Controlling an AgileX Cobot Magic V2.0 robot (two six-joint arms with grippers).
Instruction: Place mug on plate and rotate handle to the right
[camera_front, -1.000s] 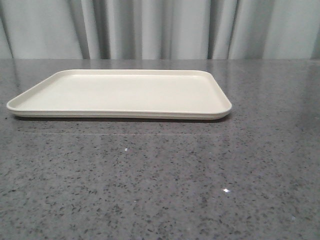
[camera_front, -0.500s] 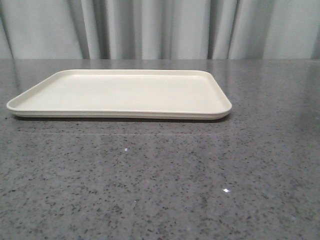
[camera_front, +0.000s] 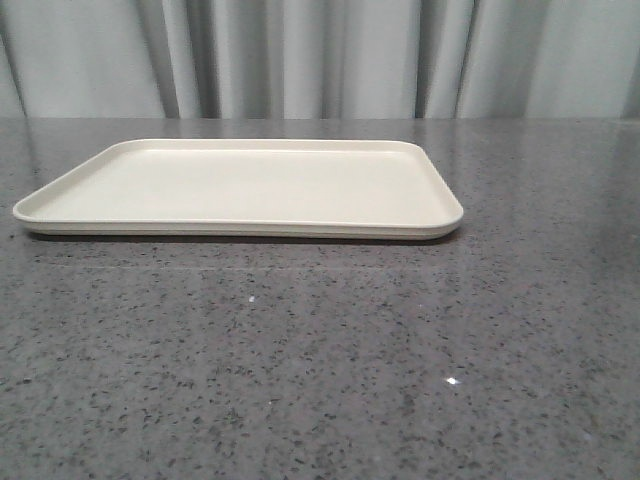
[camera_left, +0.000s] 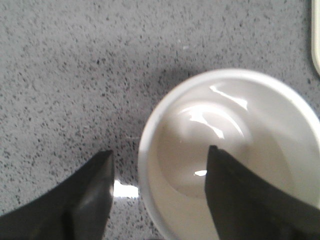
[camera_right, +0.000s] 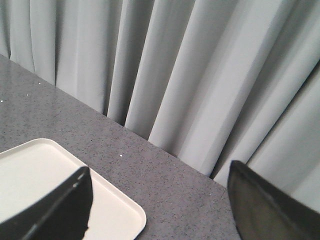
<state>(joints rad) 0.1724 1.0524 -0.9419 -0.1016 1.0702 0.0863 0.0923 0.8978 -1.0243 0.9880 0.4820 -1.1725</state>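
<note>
Left wrist view is showing the left gripper spread, straddling the mug rim on the table; handle hidden. Right gripper spread, hanging above the plate.

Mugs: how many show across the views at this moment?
1. The mug shows only in the left wrist view, on the grey table, with the left gripper straddling its rim, one finger inside. The front view shows no mug; others could be outside the views.
</note>
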